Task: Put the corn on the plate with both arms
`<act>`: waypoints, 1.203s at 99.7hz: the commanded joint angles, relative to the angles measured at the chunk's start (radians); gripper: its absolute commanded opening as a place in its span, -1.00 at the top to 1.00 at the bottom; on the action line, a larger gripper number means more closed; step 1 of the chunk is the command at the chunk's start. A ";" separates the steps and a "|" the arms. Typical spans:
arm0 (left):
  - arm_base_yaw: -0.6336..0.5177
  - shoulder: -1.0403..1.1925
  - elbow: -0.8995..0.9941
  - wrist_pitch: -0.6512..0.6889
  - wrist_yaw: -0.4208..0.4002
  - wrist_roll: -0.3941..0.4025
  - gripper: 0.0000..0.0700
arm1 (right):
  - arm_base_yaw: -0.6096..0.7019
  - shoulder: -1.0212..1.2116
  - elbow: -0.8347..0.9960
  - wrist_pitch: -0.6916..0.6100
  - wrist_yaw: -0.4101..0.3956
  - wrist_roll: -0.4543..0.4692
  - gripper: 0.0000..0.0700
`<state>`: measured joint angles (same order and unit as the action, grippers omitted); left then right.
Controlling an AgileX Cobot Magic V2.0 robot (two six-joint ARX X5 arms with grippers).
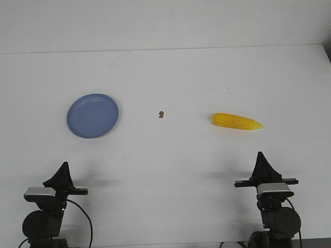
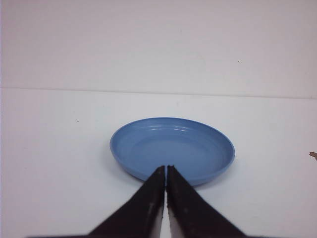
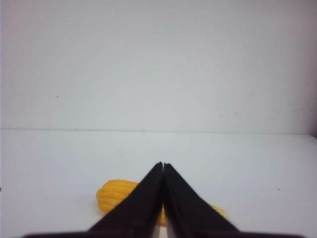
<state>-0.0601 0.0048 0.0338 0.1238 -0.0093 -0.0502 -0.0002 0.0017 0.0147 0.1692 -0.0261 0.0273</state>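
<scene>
Front: plate (image 1: 92,115) at 9 o'clock, corn (image 1: 236,121) at 3, tip pointing right, brown speck (image 1: 161,114) between them. Left wrist: left gripper (image 2: 165,169) fingers pressed together, plate just beyond. Right wrist: right gripper (image 3: 163,165) closed, empty, corn (image 3: 117,194) behind it.

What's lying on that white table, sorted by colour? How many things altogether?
Blue: 1, the plate
Yellow: 1, the corn
Brown: 1, a tiny speck between them, too small to identify
Total: 3
</scene>
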 commanded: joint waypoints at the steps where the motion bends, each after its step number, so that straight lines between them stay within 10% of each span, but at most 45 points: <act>1: 0.001 -0.002 -0.020 0.012 0.001 0.008 0.96 | 0.000 0.000 -0.002 0.010 0.000 0.010 0.99; 98: 0.001 0.001 0.057 0.042 0.001 -0.053 0.96 | 0.000 0.000 0.005 0.083 -0.001 0.008 0.99; 120: 0.001 0.062 0.226 -0.126 -0.003 -0.117 0.96 | 0.001 0.000 0.124 -0.087 0.000 0.011 0.99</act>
<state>-0.0601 0.0433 0.2089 0.0315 -0.0105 -0.1429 -0.0002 0.0017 0.0868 0.1207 -0.0261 0.0277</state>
